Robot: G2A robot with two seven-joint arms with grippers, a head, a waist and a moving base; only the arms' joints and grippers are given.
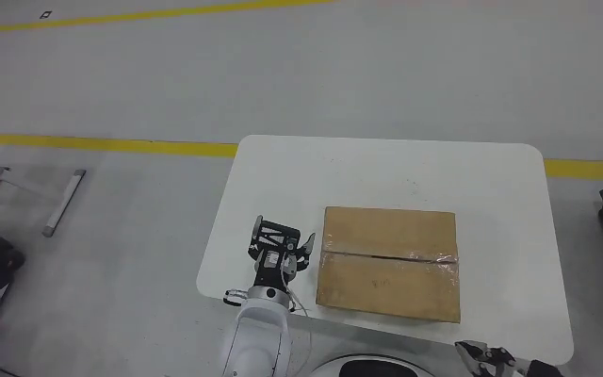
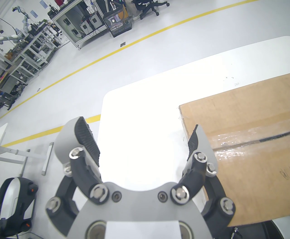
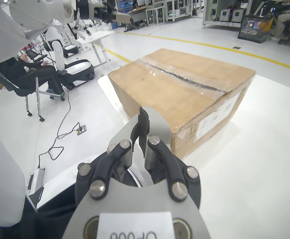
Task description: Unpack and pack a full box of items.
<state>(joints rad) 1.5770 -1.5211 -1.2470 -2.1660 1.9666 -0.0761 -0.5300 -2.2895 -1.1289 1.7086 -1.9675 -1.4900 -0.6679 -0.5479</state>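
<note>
Spread left jaws beside taped box (image 2: 240, 113), closed right jaws nearby

Showing a robotics laboratory: looking out over a pale floor (image 1: 377, 66) marked with yellow lines (image 1: 113, 144), taking in metal racks of electronics (image 2: 74, 25), a small robot arm (image 2: 23, 22) on a bench, wheeled robot bases (image 3: 77, 68), office chairs (image 2: 147, 8) and a floor cable (image 3: 59, 133).

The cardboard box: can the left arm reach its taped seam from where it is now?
Probably yes: the open left claw hangs right beside the box end, with only bare table between them.
</note>
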